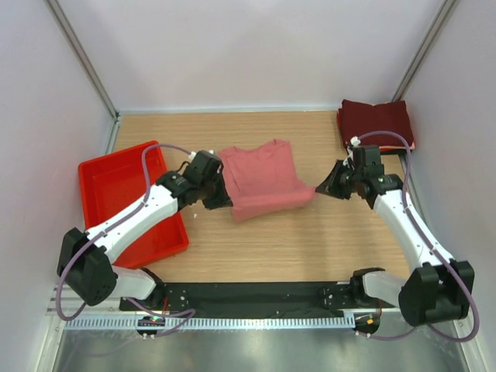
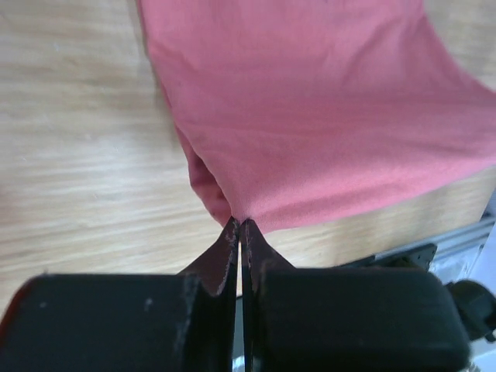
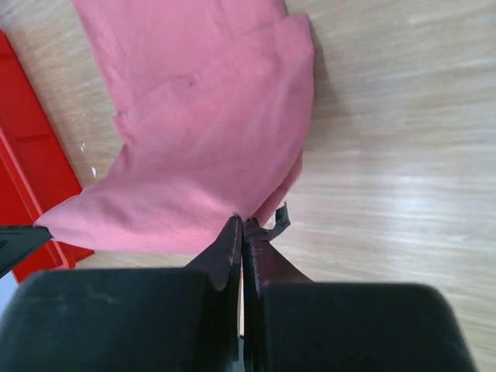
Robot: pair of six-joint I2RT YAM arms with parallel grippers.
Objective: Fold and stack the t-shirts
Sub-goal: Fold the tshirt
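Note:
A salmon-pink t-shirt [image 1: 262, 180] lies partly folded in the middle of the table, its near edge lifted. My left gripper [image 1: 219, 198] is shut on the shirt's near-left corner; in the left wrist view that gripper [image 2: 239, 222] pinches the pink cloth [image 2: 325, 116] at its tips. My right gripper [image 1: 324, 187] is shut on the near-right corner; the right wrist view shows it [image 3: 242, 222] clamping the pink shirt [image 3: 194, 132]. Folded dark maroon t-shirts [image 1: 375, 121] are stacked at the far right corner, with a thin pale layer underneath.
A red plastic tray [image 1: 165, 244] sits at the left of the wooden table [image 1: 310, 240], under my left arm; its edge [image 3: 35, 167] shows in the right wrist view. White walls enclose the table on three sides.

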